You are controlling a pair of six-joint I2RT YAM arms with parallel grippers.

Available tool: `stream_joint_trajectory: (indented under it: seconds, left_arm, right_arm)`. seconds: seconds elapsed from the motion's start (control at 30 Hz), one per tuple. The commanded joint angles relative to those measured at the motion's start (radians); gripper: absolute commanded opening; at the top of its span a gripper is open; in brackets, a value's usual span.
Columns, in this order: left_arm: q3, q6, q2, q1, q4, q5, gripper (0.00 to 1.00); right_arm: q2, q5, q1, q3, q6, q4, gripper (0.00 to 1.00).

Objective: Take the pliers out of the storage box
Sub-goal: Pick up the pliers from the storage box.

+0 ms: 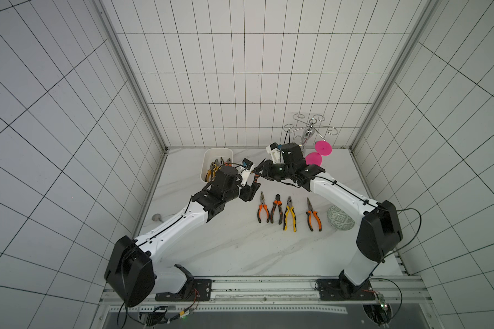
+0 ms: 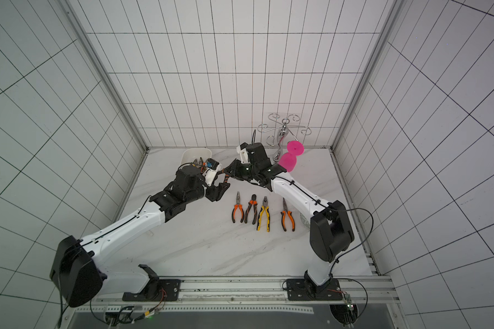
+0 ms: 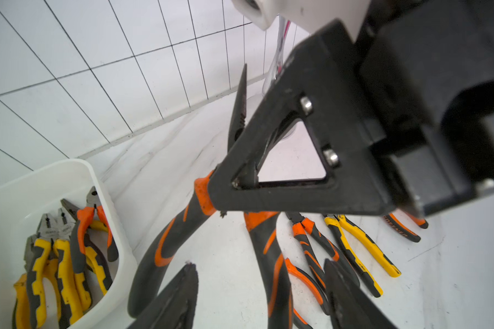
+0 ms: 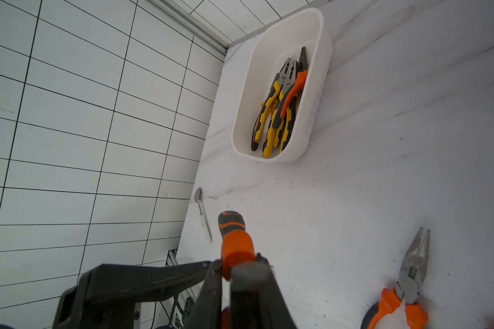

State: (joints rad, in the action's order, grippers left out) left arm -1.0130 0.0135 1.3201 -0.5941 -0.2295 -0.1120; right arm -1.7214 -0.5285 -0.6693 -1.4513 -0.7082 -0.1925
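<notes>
Right gripper (image 4: 234, 267) clamps one orange-handled pliers (image 4: 234, 239); left gripper (image 3: 260, 265) jaws apart, empty. Four pliers (image 1: 289, 208) on table (image 1: 240, 250), five more pliers (image 4: 280, 114) in storage box (image 4: 257, 85).

The storage box (image 4: 322, 57) is smooth, glossy white plastic. The long-nosed pliers (image 3: 201, 190) have dull dark steel jaws and matt, rubbery orange-and-black grips. The right gripper (image 4: 236, 270) is matt black plastic. The tabletop (image 1: 240, 250) looks smooth, marble-patterned and faintly glossy. The wire rack (image 1: 311, 126) is bright polished metal.
</notes>
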Motion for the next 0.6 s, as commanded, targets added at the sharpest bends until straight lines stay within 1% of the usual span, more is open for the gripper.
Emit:
stream_joint_trajectory:
  seconds: [0.0, 0.07, 0.17, 0.27, 0.3, 0.37, 0.43, 0.57]
  left_arm:
    - [-0.006, -0.05, -0.06, 0.049, -0.047, -0.043, 0.76]
    - [0.014, -0.084, -0.089, 0.105, -0.071, -0.107, 0.8]
    - [0.048, -0.105, -0.127, 0.194, -0.093, -0.21, 0.86]
    - [0.074, -0.064, -0.157, 0.254, -0.113, -0.288, 0.89]
    - [0.079, -0.037, -0.16, 0.26, -0.13, -0.307, 0.89]
    - [0.086, 0.061, -0.159, 0.256, -0.171, -0.344, 0.89]
    - [0.101, 0.11, -0.166, 0.253, -0.176, -0.374, 0.88]
    - [0.097, 0.147, -0.159, 0.257, -0.212, -0.456, 0.79]
  right_arm:
    - [0.035, -0.099, 0.02, -0.029, 0.077, 0.008, 0.0]
    - [0.023, -0.188, 0.031, -0.029, 0.113, 0.005, 0.0]
    - [-0.002, -0.267, 0.035, -0.05, 0.19, -0.068, 0.0]
    - [-0.014, -0.323, 0.035, -0.07, 0.251, -0.122, 0.0]
    - [-0.015, -0.353, 0.036, -0.072, 0.259, -0.125, 0.0]
    - [-0.019, -0.42, 0.035, -0.081, 0.274, -0.129, 0.0]
    - [-0.026, -0.49, 0.035, -0.09, 0.285, -0.135, 0.0]
    - [-0.03, -0.57, 0.036, -0.098, 0.309, -0.15, 0.0]
